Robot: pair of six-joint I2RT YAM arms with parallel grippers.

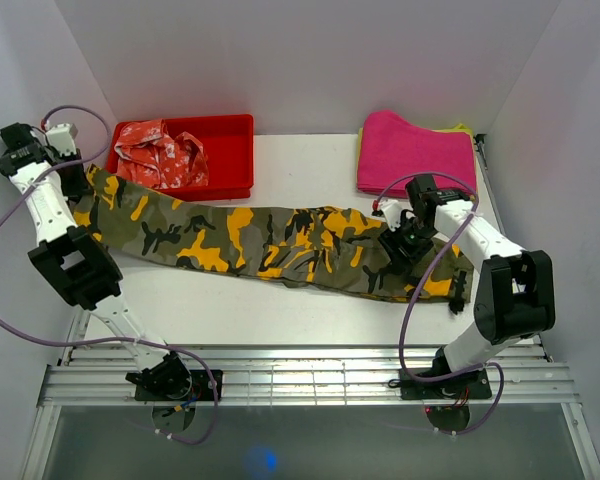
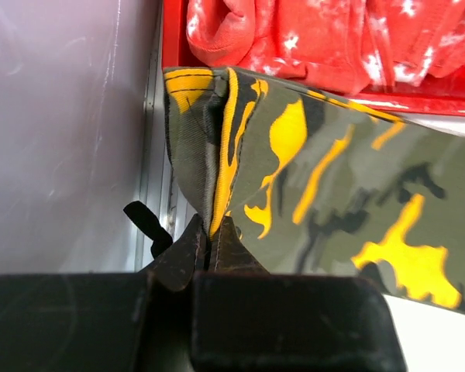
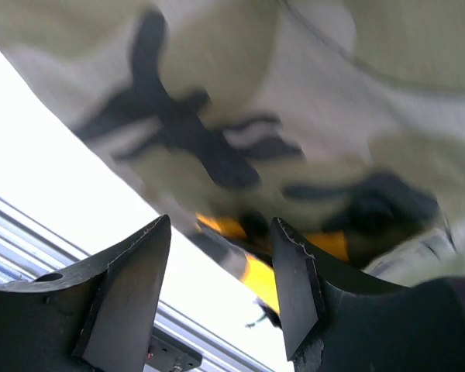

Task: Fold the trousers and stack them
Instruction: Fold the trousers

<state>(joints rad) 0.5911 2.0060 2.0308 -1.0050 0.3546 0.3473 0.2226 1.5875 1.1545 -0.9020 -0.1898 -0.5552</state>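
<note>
The camouflage trousers (image 1: 270, 240) lie stretched across the table from far left to right. My left gripper (image 1: 77, 182) is shut on a fold at their left end (image 2: 217, 155), next to the red bin. My right gripper (image 1: 398, 248) is open and hovers low over the right end of the trousers (image 3: 240, 116), its jaws wide apart with the cloth edge beyond the fingertips and nothing between them.
A red bin (image 1: 235, 125) holding a red-and-white garment (image 1: 160, 155) stands at the back left. A folded pink cloth (image 1: 415, 150) lies at the back right. White walls close in on both sides. A metal rail (image 1: 300, 375) runs along the near edge.
</note>
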